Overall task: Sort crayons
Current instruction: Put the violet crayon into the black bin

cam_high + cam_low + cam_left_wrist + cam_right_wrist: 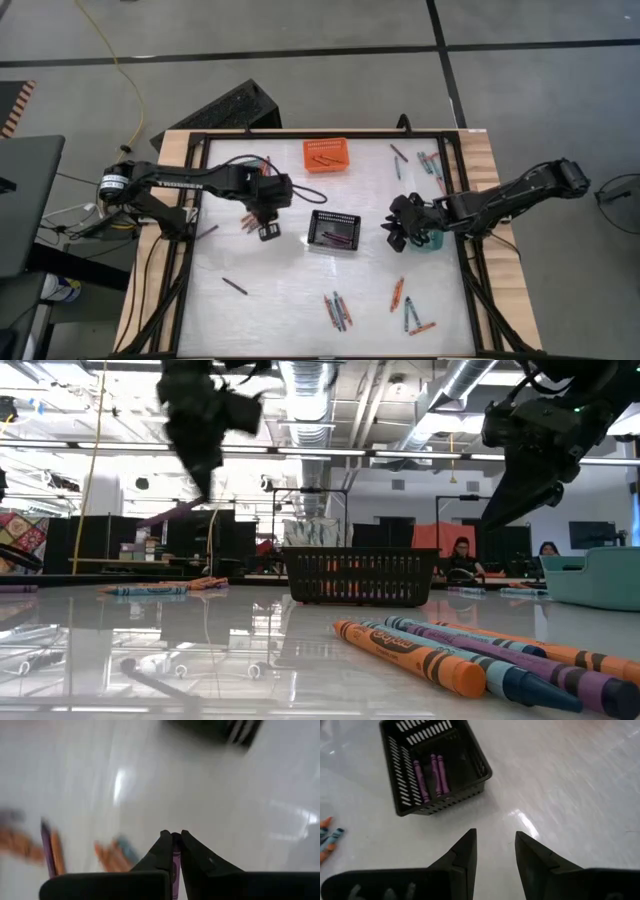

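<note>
My left claw (172, 839) is clenched on a purple crayon (175, 865), up over the tabletop (300, 300) left of the black basket (333, 229). It might slip out and roll. My right claw (495, 850) waits released.

White table (280, 300): orange basket (326, 155), black basket (334, 231), teal basket (432, 240), scattered crayons (337, 311).

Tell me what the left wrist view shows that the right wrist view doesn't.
Only the left wrist view shows the left gripper shut on a purple crayon, with blurred loose crayons lying on the table beyond. Only the right wrist view shows the right gripper open and empty, and three purple crayons lying inside the black basket. Both show the white tabletop and that black basket.
</note>
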Tool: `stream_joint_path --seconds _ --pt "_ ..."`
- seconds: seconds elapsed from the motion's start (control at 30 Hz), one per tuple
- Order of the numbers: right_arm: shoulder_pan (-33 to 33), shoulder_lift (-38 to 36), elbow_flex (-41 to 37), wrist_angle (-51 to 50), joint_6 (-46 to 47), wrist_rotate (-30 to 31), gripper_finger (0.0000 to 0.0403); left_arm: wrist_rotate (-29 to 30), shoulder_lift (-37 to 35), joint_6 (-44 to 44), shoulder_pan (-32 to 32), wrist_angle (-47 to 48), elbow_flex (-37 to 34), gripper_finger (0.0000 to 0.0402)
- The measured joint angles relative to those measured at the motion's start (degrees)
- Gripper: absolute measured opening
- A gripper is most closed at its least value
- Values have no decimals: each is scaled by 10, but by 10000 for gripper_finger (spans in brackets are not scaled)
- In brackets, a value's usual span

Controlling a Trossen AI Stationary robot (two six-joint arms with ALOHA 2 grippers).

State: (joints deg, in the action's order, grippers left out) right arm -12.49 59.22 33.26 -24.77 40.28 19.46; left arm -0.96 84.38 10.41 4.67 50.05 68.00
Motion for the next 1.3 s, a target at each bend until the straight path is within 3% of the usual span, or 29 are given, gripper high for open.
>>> stream_joint_path --seconds 0.2,0.4,0.77,1.2,1.3 --pt "-34 -20 0 34 2 3 127 -10 0 -40 -2 -109 36 2" --pt "-80 -49 0 86 -13 66 127 -47 0 -73 -2 -212 37 2" --pt "-104 -55 0 101 -18 108 127 -21 1 -144 41 -316 37 2" --pt "-104 -55 0 119 -44 111 127 -147 1 -145 57 -409 36 2" --pt "-104 -55 0 121 -48 111 127 -154 10 -140 50 -420 37 2"
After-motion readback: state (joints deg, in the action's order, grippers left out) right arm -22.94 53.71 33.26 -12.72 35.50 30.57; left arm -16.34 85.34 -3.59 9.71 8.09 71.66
